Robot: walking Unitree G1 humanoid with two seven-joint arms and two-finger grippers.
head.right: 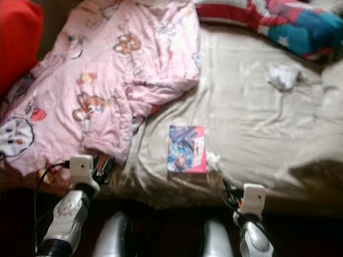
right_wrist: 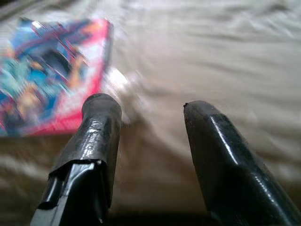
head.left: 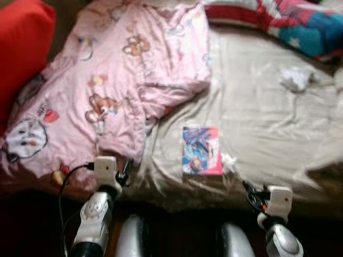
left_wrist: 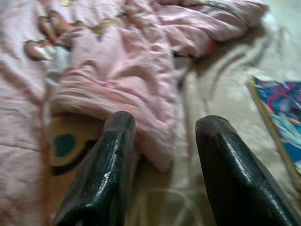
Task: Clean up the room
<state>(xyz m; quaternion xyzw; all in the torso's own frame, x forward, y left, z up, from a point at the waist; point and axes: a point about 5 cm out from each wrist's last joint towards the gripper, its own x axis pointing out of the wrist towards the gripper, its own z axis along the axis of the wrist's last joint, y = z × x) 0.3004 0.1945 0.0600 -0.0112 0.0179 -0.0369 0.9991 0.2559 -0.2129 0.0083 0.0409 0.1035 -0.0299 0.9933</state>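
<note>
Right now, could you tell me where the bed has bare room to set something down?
Bare beige sheet lies between the colourful book and the crumpled white tissue. The pink blanket crowds the left half.

Both arms were silver, rounded metal, each ending in a white boxy wrist block. A black cable (head.left: 67,179) looped beside the left arm (head.left: 94,219); black wiring bunched at the right arm (head.left: 281,241). Each tool (left_wrist: 162,136) had two long, glossy black fingers (right_wrist: 101,117).

bed (head.left: 257,107), beige sheet | pink blanket (head.left: 107,80) upper left | book (head.left: 201,150) centre | white crumpled cloth (head.left: 296,78) upper right
</note>
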